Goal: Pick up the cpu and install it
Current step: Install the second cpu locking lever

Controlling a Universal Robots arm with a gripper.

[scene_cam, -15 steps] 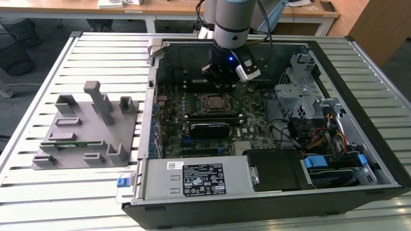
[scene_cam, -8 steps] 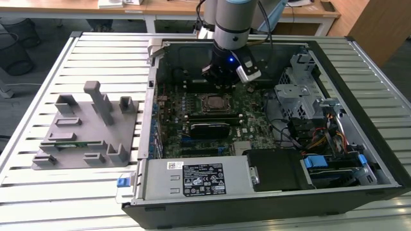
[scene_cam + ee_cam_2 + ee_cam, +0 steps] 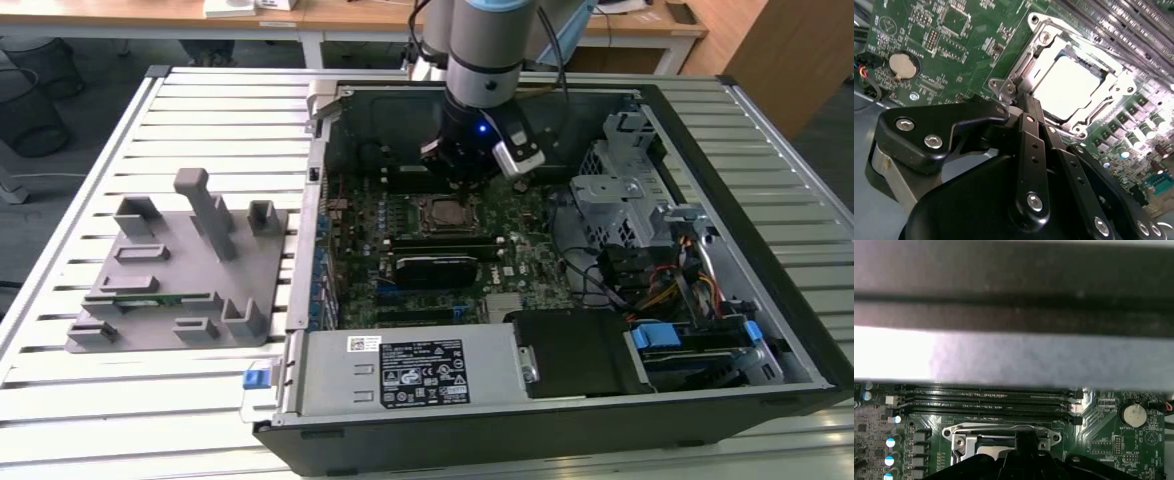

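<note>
The cpu (image 3: 1074, 85) lies flat inside the metal socket frame (image 3: 1019, 70) on the green motherboard, its pale silvery top glaring. In the second wrist view my gripper (image 3: 1026, 105) hangs just beside the socket's corner, its black fingers shut together with nothing between them. In the exterior view the gripper (image 3: 461, 188) sits low over the socket (image 3: 447, 212) in the middle of the open computer case. The first wrist view has the gripper's black tip (image 3: 1026, 442) in front of the socket frame (image 3: 969, 432).
A grey plastic fixture (image 3: 174, 270) with a green memory stick (image 3: 147, 298) stands at the exterior view's left of the case. Inside the case are a power supply (image 3: 400, 370), a metal drive cage (image 3: 621, 190) and cables. Memory slots (image 3: 989, 402) run behind the socket.
</note>
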